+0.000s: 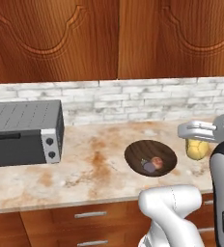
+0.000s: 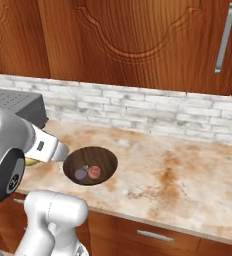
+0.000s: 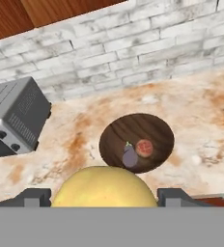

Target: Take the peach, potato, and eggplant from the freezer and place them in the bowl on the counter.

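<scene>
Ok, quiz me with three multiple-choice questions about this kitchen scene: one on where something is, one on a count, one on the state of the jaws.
1. Where is the peach?
A in the bowl
B on the toaster oven
C in a drawer

2. How many items lie in the bowl?
A none
B two
C four

3. The gripper is:
A empty and wide open
B holding the potato
C holding the eggplant

Answers:
1 A, the peach sits beside the eggplant inside the bowl.
2 B, peach and eggplant.
3 B, the yellow potato sits between the jaws.
</scene>
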Robot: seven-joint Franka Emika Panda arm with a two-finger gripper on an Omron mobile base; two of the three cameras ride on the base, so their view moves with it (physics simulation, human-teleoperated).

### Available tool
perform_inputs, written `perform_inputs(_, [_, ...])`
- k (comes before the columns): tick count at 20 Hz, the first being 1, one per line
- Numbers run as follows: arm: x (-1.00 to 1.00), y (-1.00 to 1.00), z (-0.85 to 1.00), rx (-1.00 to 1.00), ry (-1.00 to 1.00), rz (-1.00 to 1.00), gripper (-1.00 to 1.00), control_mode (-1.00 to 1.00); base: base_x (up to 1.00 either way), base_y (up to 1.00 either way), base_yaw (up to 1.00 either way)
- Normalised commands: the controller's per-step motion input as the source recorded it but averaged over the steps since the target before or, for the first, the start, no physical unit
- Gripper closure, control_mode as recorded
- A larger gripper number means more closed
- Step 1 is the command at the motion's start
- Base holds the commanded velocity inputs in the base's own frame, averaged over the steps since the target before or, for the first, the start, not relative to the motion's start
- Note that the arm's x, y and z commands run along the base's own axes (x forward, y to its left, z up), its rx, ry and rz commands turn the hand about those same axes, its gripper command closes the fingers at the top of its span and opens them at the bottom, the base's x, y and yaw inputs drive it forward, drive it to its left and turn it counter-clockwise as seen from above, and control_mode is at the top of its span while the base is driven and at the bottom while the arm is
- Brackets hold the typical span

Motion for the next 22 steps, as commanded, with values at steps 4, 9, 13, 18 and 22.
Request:
perform_inputs(4, [0.00,0.00,0.00,0.00,0.00,0.00,1.00,1.00,0.71,-0.24,0.02])
perform_inputs(9, [0.35,-0.30,-0.35,0.07,0.00,0.03,1.00,-1.00,0.13,-0.03,0.00])
perform_inputs(13, [0.47,-0.49,-0.70,0.16,0.03,0.04,1.00,-1.00,0.00,0.00,0.00])
perform_inputs(18, [0.64,-0.19,-0.51,0.12,0.06,0.03,1.00,-1.00,0.00,0.00,0.00])
perform_inputs(22, [0.69,-0.07,-0.61,0.06,0.08,0.01,1.00,-1.00,0.00,0.00,0.00])
